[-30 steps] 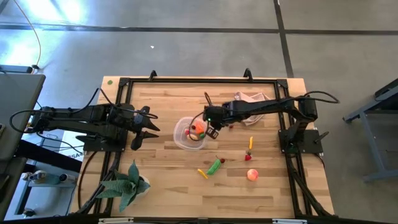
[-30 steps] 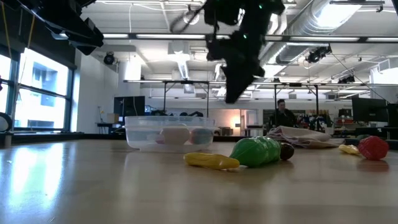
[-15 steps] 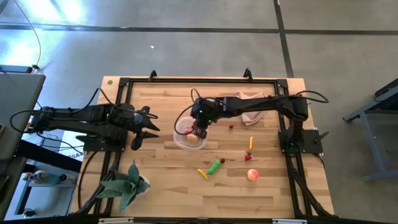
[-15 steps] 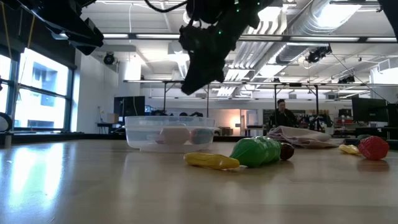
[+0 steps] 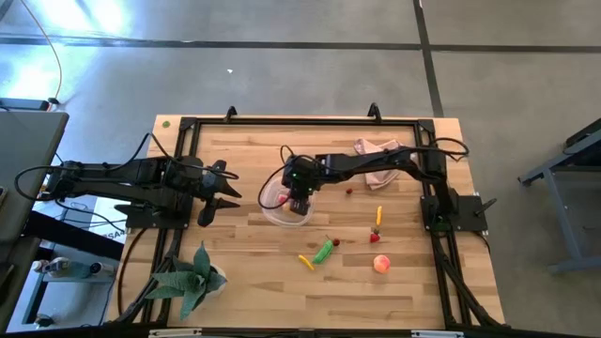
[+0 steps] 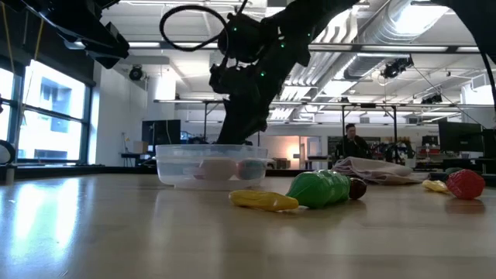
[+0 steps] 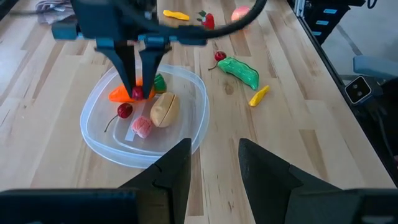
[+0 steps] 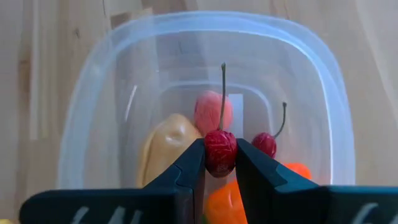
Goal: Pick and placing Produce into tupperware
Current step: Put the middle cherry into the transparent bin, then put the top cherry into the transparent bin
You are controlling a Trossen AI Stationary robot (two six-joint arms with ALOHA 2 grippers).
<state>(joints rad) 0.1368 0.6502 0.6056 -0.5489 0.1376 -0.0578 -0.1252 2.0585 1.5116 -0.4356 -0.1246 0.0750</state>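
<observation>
My right gripper (image 8: pixel 220 163) is clamped on a red cherry (image 8: pixel 220 149), stem pointing up between the fingers, and sits directly over the tupperware (image 8: pixel 323 87). In the left wrist view, that same gripper (image 7: pixel 137 92) reaches down inside the tub's rim, with the cherry (image 7: pixel 137 93) at its tips.

Contents of the tupperware (image 7: pixel 194 106), as seen from that view: a tan lump (image 7: pixel 163 109), a pink piece (image 7: pixel 142 126), a second cherry with stem (image 7: pixel 124 111), an orange piece (image 7: pixel 119 95) and a green piece (image 7: pixel 160 81). All lie on the tub floor, close together.

On the table beyond the tub, from the high view: a green pepper (image 5: pixel 323 252) with a yellow piece (image 5: pixel 305 262) just beside it, a small dark red berry (image 5: pixel 335 241) next to the pepper's end, a red strawberry-like piece (image 5: pixel 378 237), a peach-pink fruit (image 5: pixel 381 265), a yellow strip (image 5: pixel 379 215) and a tiny red berry (image 5: pixel 349 191). These lie apart from the tub, toward my right arm's side.

A pink cloth (image 5: pixel 380 150) lies at the far edge of the table, partly under my right arm.

My left gripper (image 5: pixel 216 195) waits with fingers spread, well clear of the tub on its own side of the table (image 5: pixel 254 282). A green leafy plant (image 5: pixel 192 274) stands at the near left corner.
</observation>
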